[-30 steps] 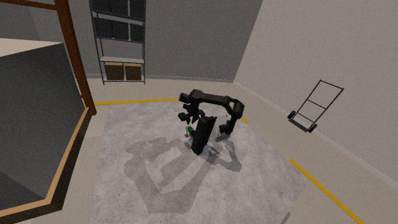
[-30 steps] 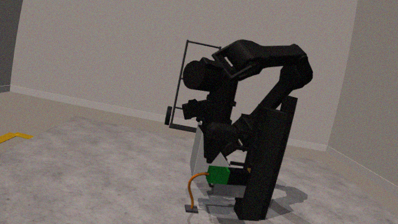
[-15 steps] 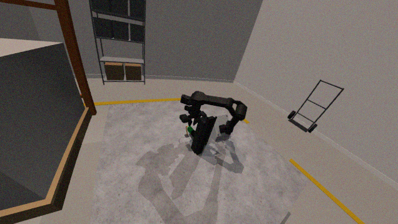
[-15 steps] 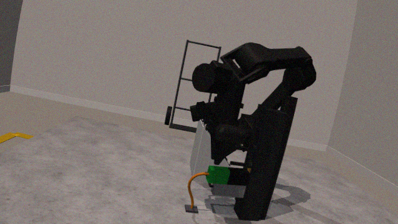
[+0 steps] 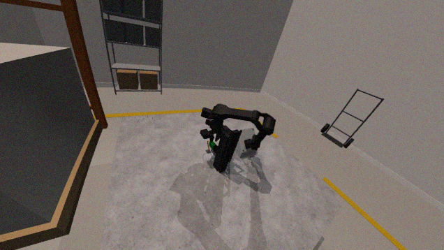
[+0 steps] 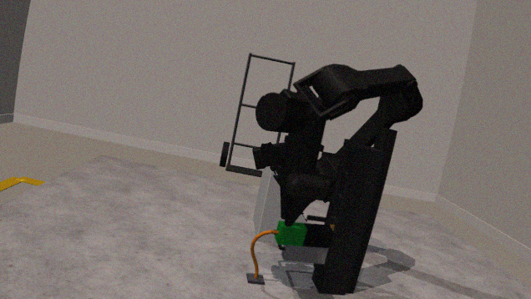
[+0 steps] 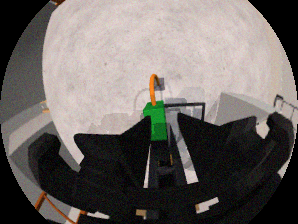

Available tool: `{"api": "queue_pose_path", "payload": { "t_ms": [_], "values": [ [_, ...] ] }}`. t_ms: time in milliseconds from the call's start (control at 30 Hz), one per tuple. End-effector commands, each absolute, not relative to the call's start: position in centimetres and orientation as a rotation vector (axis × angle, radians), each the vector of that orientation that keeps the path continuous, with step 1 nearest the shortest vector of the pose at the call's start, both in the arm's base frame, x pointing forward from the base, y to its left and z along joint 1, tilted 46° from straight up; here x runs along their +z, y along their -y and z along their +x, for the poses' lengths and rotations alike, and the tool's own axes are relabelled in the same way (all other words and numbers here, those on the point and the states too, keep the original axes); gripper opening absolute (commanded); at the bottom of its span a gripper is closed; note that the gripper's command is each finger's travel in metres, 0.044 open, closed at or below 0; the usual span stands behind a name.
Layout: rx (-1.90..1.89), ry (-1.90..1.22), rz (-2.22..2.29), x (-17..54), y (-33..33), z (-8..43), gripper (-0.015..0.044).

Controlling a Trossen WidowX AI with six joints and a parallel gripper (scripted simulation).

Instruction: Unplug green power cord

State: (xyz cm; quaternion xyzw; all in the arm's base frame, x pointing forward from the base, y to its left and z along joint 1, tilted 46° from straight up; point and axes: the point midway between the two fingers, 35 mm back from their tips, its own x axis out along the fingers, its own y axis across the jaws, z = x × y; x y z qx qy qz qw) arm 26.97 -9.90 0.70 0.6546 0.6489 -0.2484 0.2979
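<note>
The green plug (image 5: 212,144) (image 6: 292,234) (image 7: 158,112) lies level, its black front part (image 6: 318,235) running to the tall black leaning power strip (image 5: 227,150) (image 6: 355,217). Whether its prongs sit in a socket is hidden. An orange cord (image 6: 253,250) (image 7: 152,90) curves from the plug's back down to a small dark plate (image 6: 255,280) on the floor. My gripper (image 5: 217,138) (image 6: 290,222) (image 7: 164,117) is partly open and points down. Its tips are at the plug's top edge, one on each side in the wrist view, with a gap showing on the right.
A pale grey panel (image 6: 267,209) (image 7: 240,107) stands behind the plug. The strip rises close beside my fingers. A hand truck (image 5: 343,112) (image 6: 240,104) leans at the wall. A shelf rack (image 5: 136,67) stands at the back, and a brown post (image 5: 82,59) is at the left.
</note>
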Motion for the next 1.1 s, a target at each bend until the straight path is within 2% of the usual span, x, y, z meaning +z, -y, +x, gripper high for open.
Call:
{"api": "queue_pose_path", "payload": {
  "t_ms": [0, 633, 1067],
  "values": [
    [-0.660, -1.724, 1.739, 0.71, 9.91, 26.97, 0.0127],
    [-0.660, -1.724, 1.739, 0.71, 9.91, 26.97, 0.0000],
    [-0.660, -1.724, 1.739, 0.66, 9.97, 26.99, 0.0000]
  ]
}}
